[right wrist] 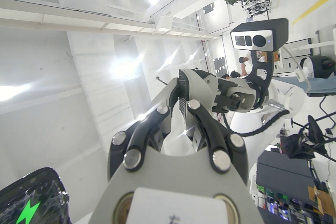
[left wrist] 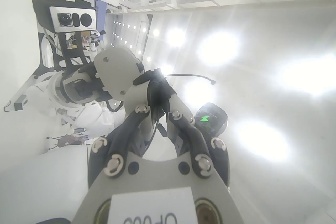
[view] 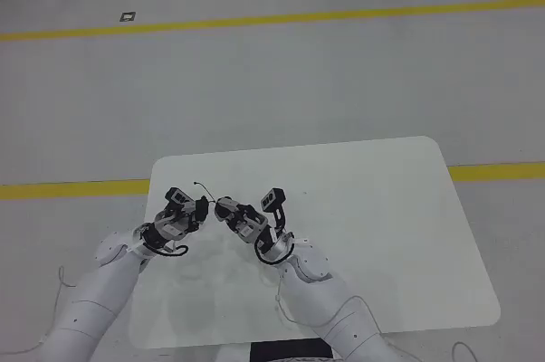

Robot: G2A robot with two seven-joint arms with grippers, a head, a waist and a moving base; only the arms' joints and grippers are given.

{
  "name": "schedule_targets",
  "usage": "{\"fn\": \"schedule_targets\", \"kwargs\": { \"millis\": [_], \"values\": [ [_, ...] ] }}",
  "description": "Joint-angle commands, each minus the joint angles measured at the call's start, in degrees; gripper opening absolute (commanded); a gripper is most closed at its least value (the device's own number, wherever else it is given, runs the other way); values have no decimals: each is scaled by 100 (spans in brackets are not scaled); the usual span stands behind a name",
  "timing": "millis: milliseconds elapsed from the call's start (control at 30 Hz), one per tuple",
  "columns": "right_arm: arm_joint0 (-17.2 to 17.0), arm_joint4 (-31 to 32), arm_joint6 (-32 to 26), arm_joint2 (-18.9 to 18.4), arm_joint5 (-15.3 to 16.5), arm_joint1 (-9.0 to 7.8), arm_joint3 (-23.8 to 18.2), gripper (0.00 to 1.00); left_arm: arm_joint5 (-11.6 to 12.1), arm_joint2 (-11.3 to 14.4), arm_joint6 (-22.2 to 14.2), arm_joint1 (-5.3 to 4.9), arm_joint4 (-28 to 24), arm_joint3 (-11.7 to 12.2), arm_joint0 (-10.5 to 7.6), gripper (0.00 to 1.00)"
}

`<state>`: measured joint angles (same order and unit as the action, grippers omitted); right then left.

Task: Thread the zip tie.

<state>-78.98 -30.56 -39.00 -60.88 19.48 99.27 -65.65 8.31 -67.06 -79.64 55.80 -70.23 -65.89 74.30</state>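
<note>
And there it was: the left gripper sat tip to tip with the right gripper, the left at 9 o'clock of the right, and the two were touching or very nearly so. In the left wrist view the left gripper's fingers were pressed together, dark ribbed pads face to face, pinching the thin black plastic zip tie right at the tips. The right gripper's fingers were squeezed down to a sliver of a gap in its own wrist view. A short stub of the strap poked out just past them, so that one was clamped on the strap too. The exact spot of the pinch was hidden behind the pads.

From that meeting point the free length of the zip tie rose clear of both grippers. In the top view it curved away toward 11 o'clock. It ended in a small dark knob in open air and touched nothing else. From the left wrist it showed as a gentle arc off the fingertips with a slight droop at its far end.

Both grippers and the strap hung above the white rounded-corner table, over its 9 o'clock side. Out beyond the table, a yellow floor stripe ran out from behind it on both sides. A second yellow stripe crossed the grey floor far off at 12 o'clock. A small dark square marker lay near that stripe.
</note>
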Motion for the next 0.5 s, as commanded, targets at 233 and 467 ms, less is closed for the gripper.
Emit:
{"fn": "schedule_targets", "kwargs": {
  "millis": [233, 467],
  "values": [
    [-31, 295, 108, -91, 0, -6, -8, 0, 0, 0, 0, 0, 0, 0, 0, 0],
    [-65, 454, 139, -165, 0, -12, -50, 0, 0, 0, 0, 0, 0, 0, 0, 0]
  ]
}}
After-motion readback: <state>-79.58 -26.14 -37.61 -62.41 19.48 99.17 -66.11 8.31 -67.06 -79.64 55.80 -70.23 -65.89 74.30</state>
